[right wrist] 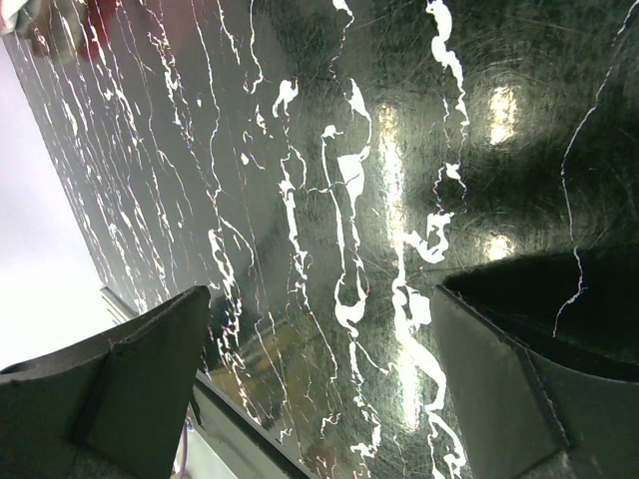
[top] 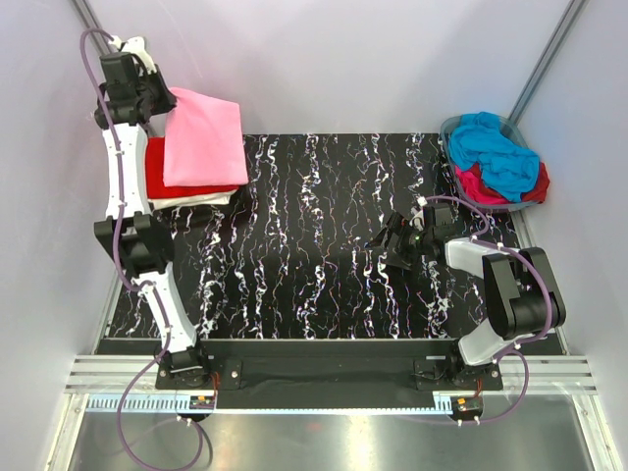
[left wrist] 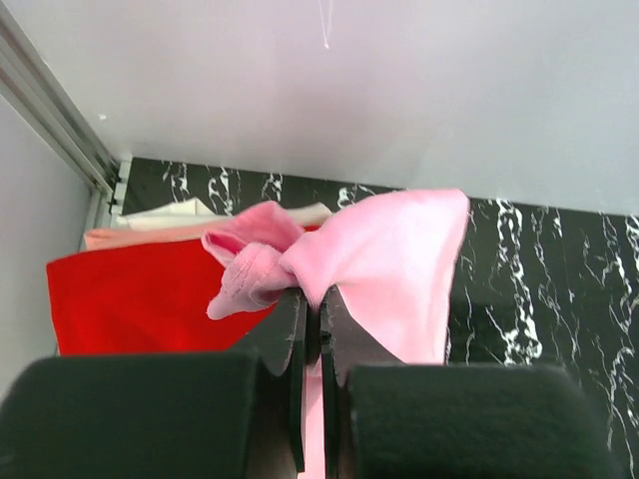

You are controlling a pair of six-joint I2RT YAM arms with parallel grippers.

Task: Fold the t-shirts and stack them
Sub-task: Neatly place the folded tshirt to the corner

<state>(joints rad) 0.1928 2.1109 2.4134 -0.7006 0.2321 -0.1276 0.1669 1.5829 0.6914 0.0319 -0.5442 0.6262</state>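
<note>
A light pink t-shirt (top: 204, 137) hangs from my left gripper above a stack at the table's far left, over a folded red t-shirt (top: 167, 175) and a white one (top: 191, 202). My left gripper (top: 157, 98) is shut on the pink shirt's bunched far-left edge; in the left wrist view the pink cloth (left wrist: 384, 254) is pinched between the fingertips (left wrist: 318, 299), with the red shirt (left wrist: 140, 294) below. My right gripper (top: 391, 242) is open and empty low over the table's right half. A bright blue t-shirt (top: 496, 147) and a magenta one (top: 481, 183) lie crumpled in the basket.
The grey-rimmed plastic basket (top: 453, 128) stands at the table's far right corner. The black marbled tabletop (top: 314, 255) spreads between the stack and the basket. Grey walls close the back and sides.
</note>
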